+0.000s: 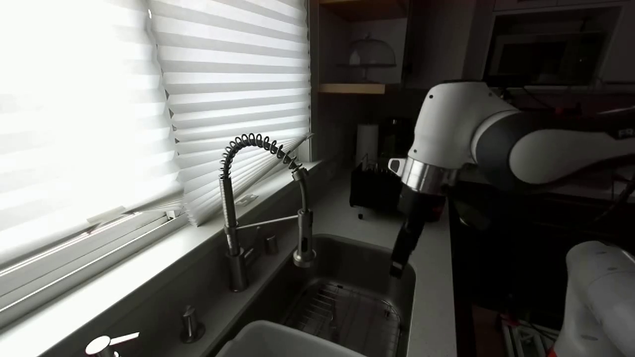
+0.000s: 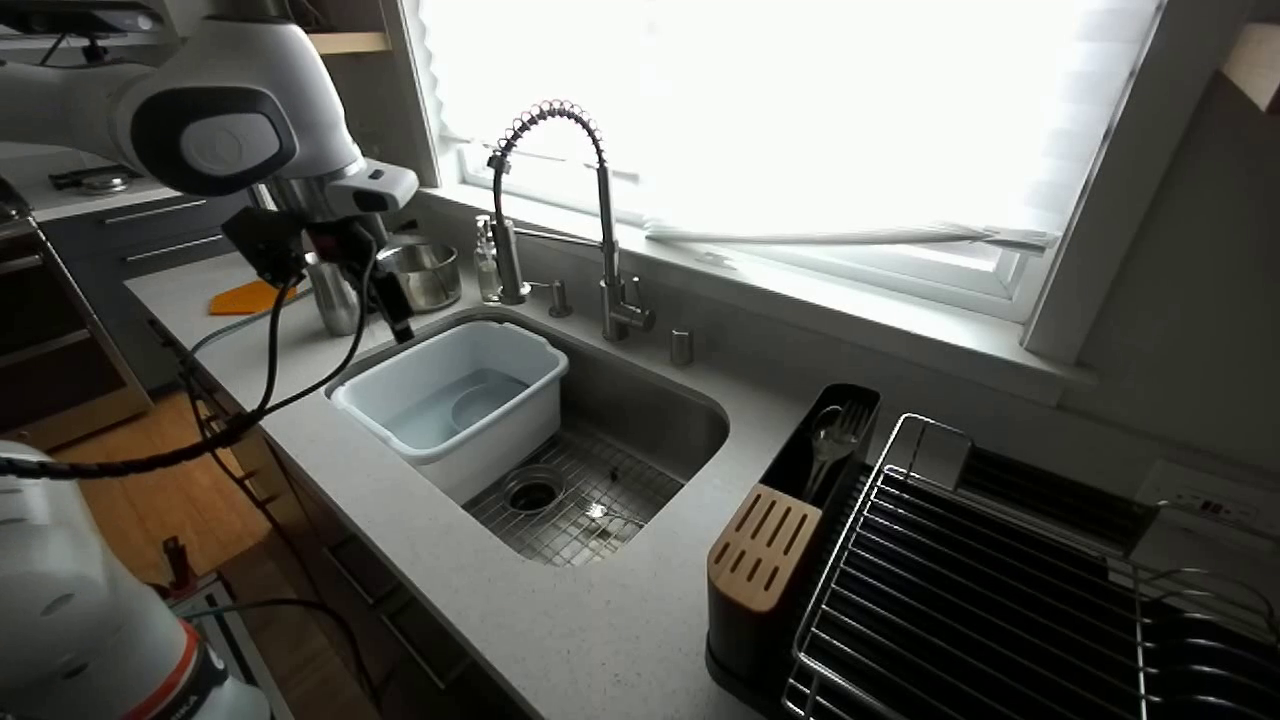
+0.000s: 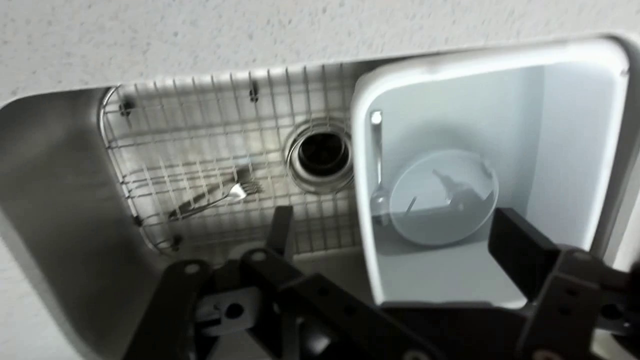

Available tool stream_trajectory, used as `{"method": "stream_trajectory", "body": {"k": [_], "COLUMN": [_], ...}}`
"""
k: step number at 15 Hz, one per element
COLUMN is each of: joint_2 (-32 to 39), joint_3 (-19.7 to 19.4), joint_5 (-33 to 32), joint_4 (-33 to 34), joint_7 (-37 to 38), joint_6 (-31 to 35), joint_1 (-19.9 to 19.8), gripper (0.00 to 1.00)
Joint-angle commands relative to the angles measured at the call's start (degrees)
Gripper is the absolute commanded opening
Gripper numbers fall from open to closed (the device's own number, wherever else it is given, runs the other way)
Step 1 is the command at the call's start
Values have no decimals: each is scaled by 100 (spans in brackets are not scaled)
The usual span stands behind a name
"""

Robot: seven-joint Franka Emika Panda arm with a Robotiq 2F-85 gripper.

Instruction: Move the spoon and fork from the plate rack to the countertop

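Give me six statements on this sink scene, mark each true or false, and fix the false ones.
1. The gripper is open and holds nothing. True.
2. The task's utensils lie on the countertop. False: metal utensils, one of them tined, rest in the black holder at the edge of the plate rack.
3. The drain shows beside the white tub, not under it. True.
4. The white tub stands on the countertop. False: it stands in the sink, which is set into the countertop.
5. A loose fork lies in the sink, outside the white tub. True.
6. A slotted wooden piece covers the white tub. False: the slotted wooden piece sits on the black holder.
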Motion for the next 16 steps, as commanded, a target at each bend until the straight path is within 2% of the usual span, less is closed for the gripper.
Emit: {"method": "stream_trajectory", "body": {"k": [1,10,13,14,16], "joint_2": [143,149,84,90,72], "joint_3": [-265,-555,-551,-655,-636], "joint_5": [-363,-921,-940,-696,-814], "joint_4": [401,871,907,940,929], "joint_7": [345,1550,1915,1922,1791], "joint_6": [380,1468,1707,1638,1605], "joint_1": [-570,-1929,-2213,-2093,-2078], "gripper": [100,100,100,100,100]}}
